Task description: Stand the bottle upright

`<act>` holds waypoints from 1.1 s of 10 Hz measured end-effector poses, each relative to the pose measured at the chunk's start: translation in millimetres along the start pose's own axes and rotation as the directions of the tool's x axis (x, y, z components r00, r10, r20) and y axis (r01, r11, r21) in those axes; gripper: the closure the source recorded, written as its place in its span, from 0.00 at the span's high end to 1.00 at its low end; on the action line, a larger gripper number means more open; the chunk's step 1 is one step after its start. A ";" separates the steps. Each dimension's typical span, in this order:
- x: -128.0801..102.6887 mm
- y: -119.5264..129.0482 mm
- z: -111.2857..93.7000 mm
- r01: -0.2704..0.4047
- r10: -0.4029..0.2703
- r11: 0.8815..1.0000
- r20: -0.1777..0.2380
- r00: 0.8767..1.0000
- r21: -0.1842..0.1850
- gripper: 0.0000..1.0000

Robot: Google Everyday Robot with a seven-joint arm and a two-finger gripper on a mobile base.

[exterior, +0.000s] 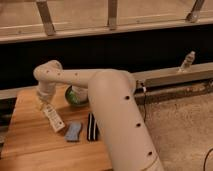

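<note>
Reaching to the middle left of the frame, the arm [112,107] holds the gripper [42,101] low over the table [25,147], its jaws together. The bottle [54,119] lies tilted just below it, upper end at the gripper; whether it is held, I cannot tell. A blue pad [73,132] and a striped object [92,127] lie right of the bottle, with a green bowl [74,95] behind.

Green bowl [75,96], blue cloth [73,131], striped object [92,127]
</note>
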 end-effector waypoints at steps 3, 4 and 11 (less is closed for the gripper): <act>-4.4 -4.8 -6.5 0.006 -0.005 1.000 0.056 0.998 -0.003 0.00; -6.2 -6.2 -9.5 0.009 -0.009 1.000 0.074 0.997 -0.002 0.00; -14.5 -15.8 -29.8 0.048 -0.029 0.997 0.306 0.952 -0.054 0.00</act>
